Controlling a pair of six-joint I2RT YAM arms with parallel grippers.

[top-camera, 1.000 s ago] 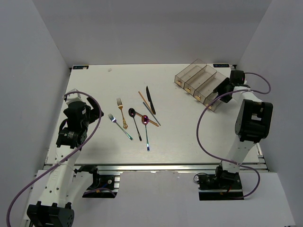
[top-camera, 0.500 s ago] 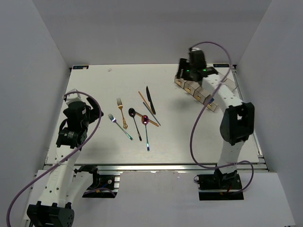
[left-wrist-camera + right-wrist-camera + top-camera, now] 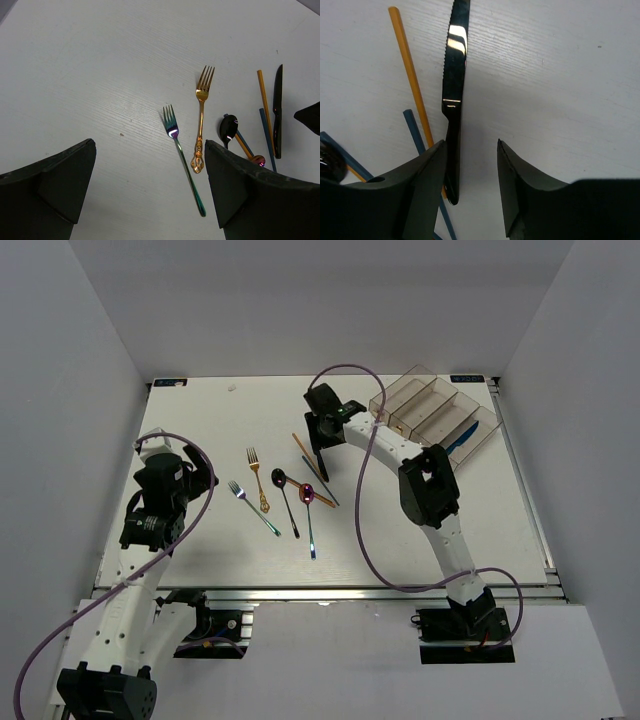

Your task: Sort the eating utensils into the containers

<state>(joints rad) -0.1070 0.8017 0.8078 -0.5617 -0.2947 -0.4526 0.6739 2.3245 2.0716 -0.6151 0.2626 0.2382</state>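
Note:
The eating utensils lie loose mid-table: a gold fork [image 3: 258, 478], a teal fork [image 3: 253, 507], a black spoon [image 3: 285, 498], a purple spoon [image 3: 310, 515], a gold chopstick [image 3: 300, 445], a dark chopstick [image 3: 322, 483] and a black knife [image 3: 318, 455]. My right gripper [image 3: 320, 435] hangs open low over the black knife [image 3: 455, 80]. The knife's handle lies in the gap, close to the left finger [image 3: 427, 180]. My left gripper [image 3: 200, 478] is open and empty, left of the forks [image 3: 201, 120]. The containers [image 3: 435, 412] stand at the back right, with a blue knife [image 3: 462, 435] in the rightmost bin.
The gold chopstick [image 3: 410, 70] and dark blue chopstick [image 3: 420, 140] lie just left of the knife, partly under my right gripper's left finger. Grey walls enclose the table on three sides. The right arm stretches across the table from its base to the centre.
The right arm swung from the rightmost bin across the containers to the table's middle, now low over the black knife. The blue knife shows in that bin. The left arm stayed still.

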